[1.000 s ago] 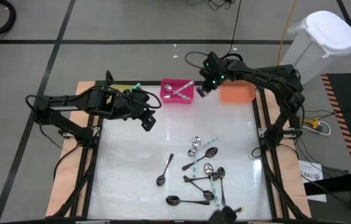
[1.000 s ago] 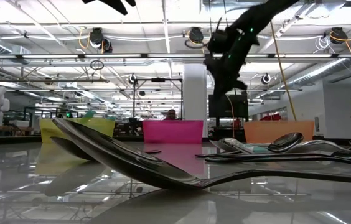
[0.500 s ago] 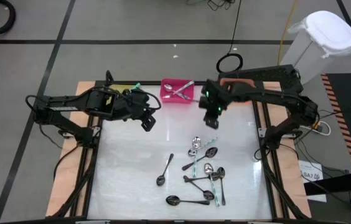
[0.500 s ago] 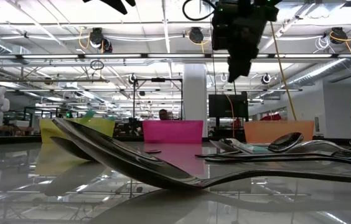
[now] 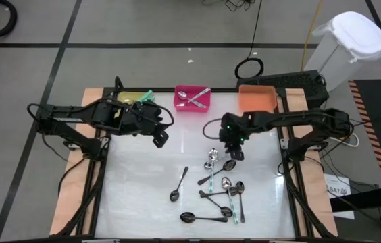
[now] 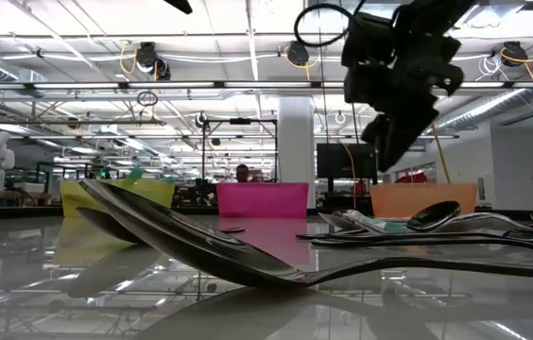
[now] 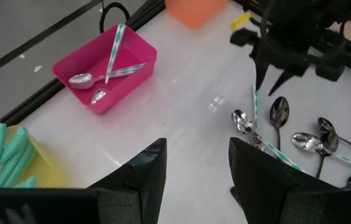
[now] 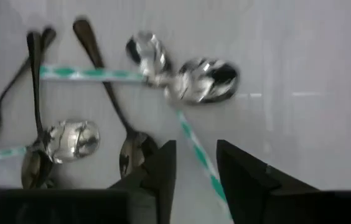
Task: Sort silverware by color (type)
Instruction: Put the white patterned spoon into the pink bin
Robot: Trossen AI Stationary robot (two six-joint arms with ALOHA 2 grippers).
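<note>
High view shows the white table with both dark arms over it. L arm reaches in from the left side, its left gripper hangs over bare table in front of the yellow bin; in the left wrist view its two fingers stand apart with nothing between them. R arm comes from the right side, and the right gripper is low over the far edge of the spoon pile, just beside the nearest spoons. In the right wrist view its fingers are parted with a gap, and a teal-striped handle lies on the table under that gap; touching or not, I cannot tell, the picture is smeared there.

Three bins stand along the far edge: yellow one with teal handles inside, pink bin in the middle w/ a few spoons, some with striped handles, and orange bin on the right.

Rest of the silverware lies in the near-right part of the table: shiny silver, dark and teal-striped spoons, crossing each other. One dark spoon lies apart, left of the pile.
</note>
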